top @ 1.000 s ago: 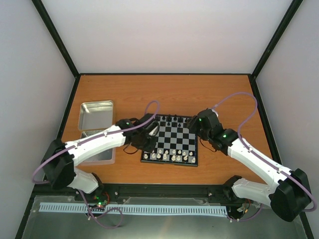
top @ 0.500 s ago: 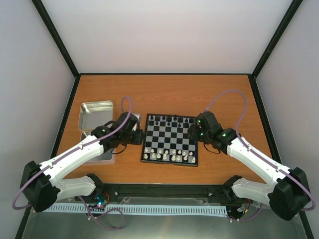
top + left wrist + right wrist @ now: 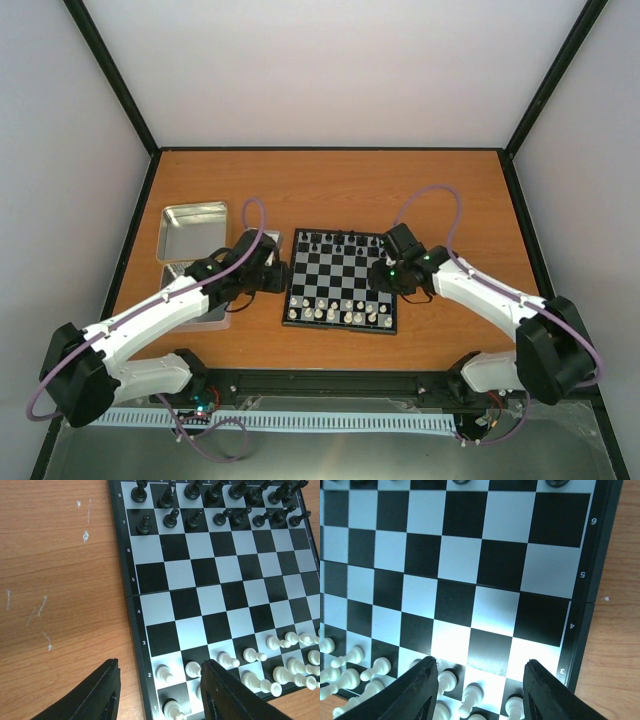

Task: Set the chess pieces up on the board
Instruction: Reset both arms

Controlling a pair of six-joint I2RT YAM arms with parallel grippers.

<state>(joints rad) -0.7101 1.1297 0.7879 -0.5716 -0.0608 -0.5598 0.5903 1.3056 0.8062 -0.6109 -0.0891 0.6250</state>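
Step in hand, by my reading: finishing the white ranks. The board (image 3: 342,277) lies at the centre of the desk (image 3: 330,190). Black pieces (image 3: 192,520) occupy its upper two rows; white pieces (image 3: 250,655) crowd the lower rows, all standing upright. My left fingers (image 3: 100,695) and right fingers (image 3: 415,690) both stand apart, holding nothing. Next: straighten a standing piece if need be, then draw the arms back from the board.

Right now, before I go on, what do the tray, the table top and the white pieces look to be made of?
Tray: bare metal by its look, silvery and shiny with reflections. Table top: wood or wood-look laminate, orange-brown grain, a few pale scuffs. White pieces: probably plastic, smooth cream with a slight gloss; too small to be sure.
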